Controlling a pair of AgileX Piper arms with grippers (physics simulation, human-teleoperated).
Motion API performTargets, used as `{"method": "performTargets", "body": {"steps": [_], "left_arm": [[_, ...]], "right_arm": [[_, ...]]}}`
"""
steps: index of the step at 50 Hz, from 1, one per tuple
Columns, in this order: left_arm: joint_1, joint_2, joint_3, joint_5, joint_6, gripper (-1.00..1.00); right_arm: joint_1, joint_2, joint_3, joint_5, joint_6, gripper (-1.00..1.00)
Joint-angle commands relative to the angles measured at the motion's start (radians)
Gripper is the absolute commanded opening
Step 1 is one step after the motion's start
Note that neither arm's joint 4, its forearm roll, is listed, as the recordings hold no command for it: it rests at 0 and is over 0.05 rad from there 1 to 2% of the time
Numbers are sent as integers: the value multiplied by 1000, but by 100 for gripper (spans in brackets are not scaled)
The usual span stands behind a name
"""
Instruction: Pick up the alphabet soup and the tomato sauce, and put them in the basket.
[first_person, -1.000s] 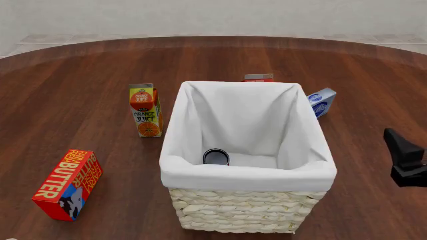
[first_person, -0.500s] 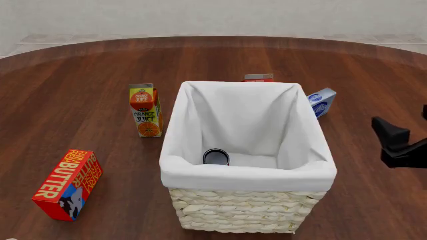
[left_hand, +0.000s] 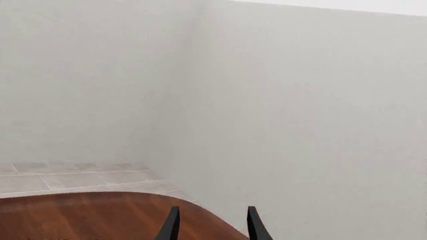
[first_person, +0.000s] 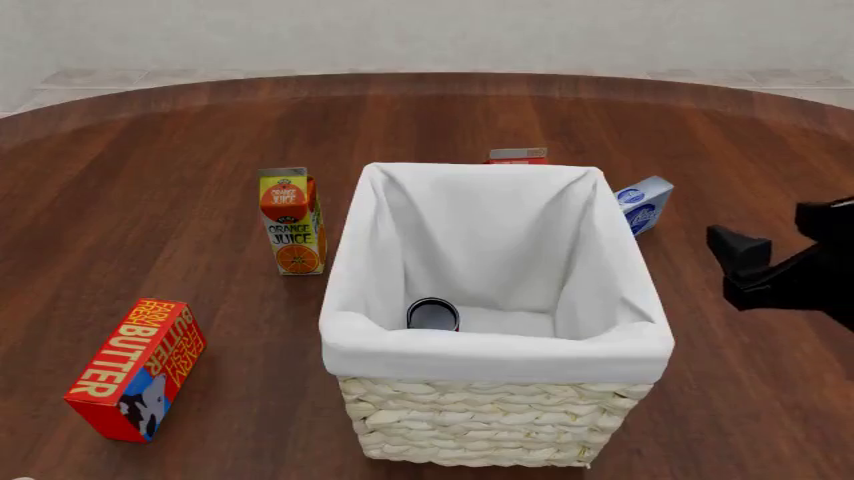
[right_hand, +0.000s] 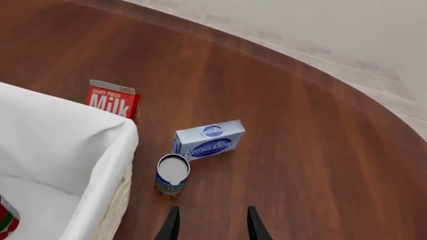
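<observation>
The basket (first_person: 494, 430) stands in the middle of the table, and its liner also shows in the right wrist view (right_hand: 80, 150). The tomato sauce (first_person: 433, 314) stands inside it, dark top up; the right wrist view shows a red-and-green sliver of it (right_hand: 5, 220). The alphabet soup (right_hand: 172, 175) stands upright on the table close beside the basket's right wall, hidden in the front view. My right gripper (first_person: 771, 245) is open and empty, right of the basket; the right wrist view (right_hand: 210, 227) shows it short of the soup. My left gripper (left_hand: 210, 227) is open and empty, facing a wall.
A blue-and-white box (right_hand: 209, 140) lies just beyond the soup, also seen in the front view (first_person: 643, 203). A red milk carton (right_hand: 113, 98) stands behind the basket. An orange juice carton (first_person: 291, 221) and a butter box (first_person: 136, 369) are to the basket's left.
My right gripper has moved left and farther onto the table, toward the basket's right side. Nothing else has moved.
</observation>
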Motion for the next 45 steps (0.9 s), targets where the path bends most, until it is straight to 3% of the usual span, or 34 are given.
{"method": "performTargets", "body": {"steps": [1, 45], "left_arm": [[6, -8, 16, -12, -13, 100], [24, -18, 27, -36, -27, 100]], "right_arm": [[16, 114, -5, -72, 13, 100], [63, 383, -40, -245, 13, 100]]}}
